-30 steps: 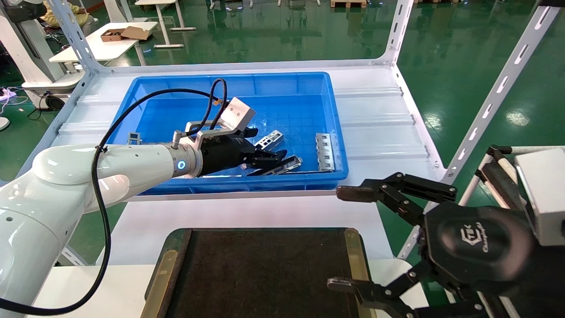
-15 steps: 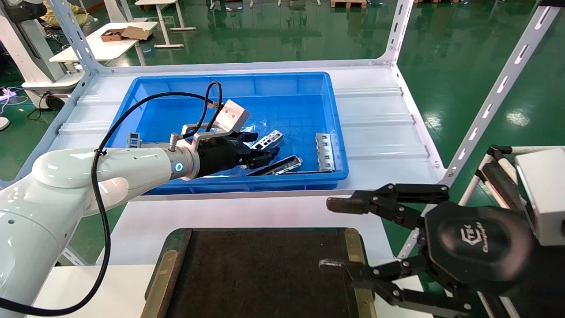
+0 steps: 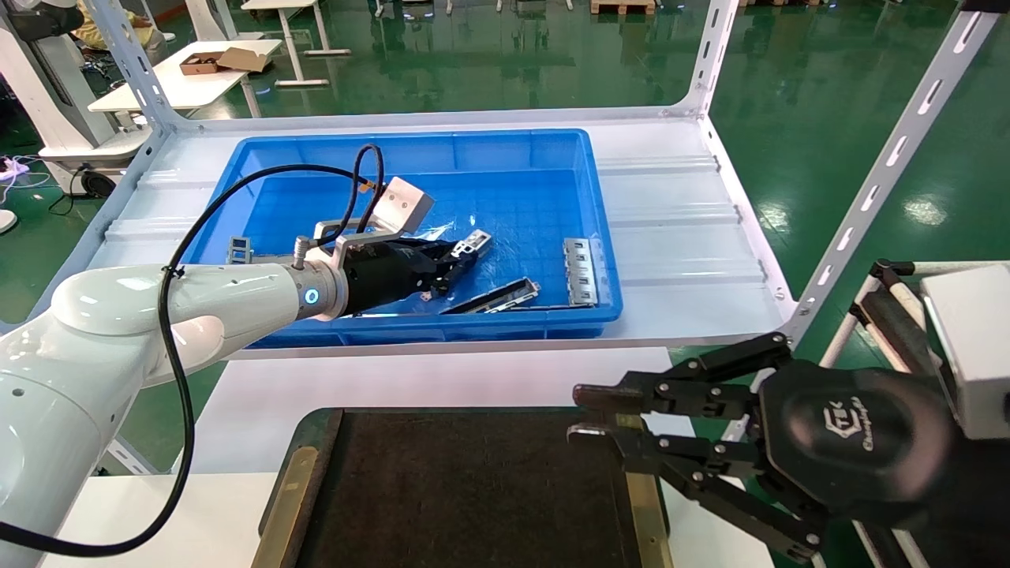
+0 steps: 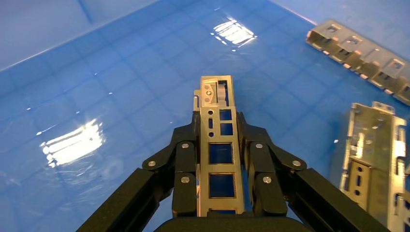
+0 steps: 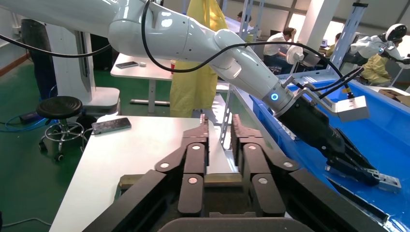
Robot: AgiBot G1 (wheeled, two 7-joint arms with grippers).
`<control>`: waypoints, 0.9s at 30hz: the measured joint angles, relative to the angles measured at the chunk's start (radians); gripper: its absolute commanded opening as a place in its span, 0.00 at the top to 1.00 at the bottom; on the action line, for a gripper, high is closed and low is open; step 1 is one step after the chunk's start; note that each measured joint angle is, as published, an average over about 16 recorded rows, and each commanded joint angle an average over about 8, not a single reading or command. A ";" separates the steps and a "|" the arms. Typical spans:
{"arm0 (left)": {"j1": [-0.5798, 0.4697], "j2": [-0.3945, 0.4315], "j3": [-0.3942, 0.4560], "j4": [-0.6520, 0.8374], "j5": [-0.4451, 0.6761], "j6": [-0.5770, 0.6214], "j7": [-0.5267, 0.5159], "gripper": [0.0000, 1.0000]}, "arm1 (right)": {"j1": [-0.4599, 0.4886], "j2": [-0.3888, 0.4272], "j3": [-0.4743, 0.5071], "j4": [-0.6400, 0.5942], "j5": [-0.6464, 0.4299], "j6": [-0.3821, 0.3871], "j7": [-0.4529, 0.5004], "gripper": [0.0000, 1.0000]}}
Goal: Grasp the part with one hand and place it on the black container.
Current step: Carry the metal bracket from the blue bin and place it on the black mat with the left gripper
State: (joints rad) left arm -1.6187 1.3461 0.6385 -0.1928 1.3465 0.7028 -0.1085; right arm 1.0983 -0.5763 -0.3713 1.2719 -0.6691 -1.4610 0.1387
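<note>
Part (image 4: pixel 220 159): thin sheet-metal bar with square windows, pinched along its long edges by the left end effector (image 3: pixel 446 264) above the blue bin's (image 3: pixel 442 146) floor near its front wall. Judged light, stiff, slick; the mid-length edge grip suits it. Right end effector (image 3: pixel 596 412): nearly pressed together, empty, over the black container's (image 3: pixel 635 430) right rim.

Glossy green floor (image 3: pixel 489 63) reflecting overhead lights; white worktables (image 3: pixel 193 75) at far left, cardboard box (image 3: pixel 225 59) on one; perforated white rack uprights (image 3: pixel 714 51).
</note>
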 measured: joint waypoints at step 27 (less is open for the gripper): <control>-0.013 -0.174 -0.095 -0.205 -0.195 0.332 -0.008 1.00 | 0.000 0.000 0.000 0.000 0.000 0.000 0.000 1.00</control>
State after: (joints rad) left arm -1.6313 1.1719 0.5440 -0.3977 1.1517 1.0345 -0.1163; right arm 1.0983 -0.5762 -0.3716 1.2719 -0.6689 -1.4608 0.1385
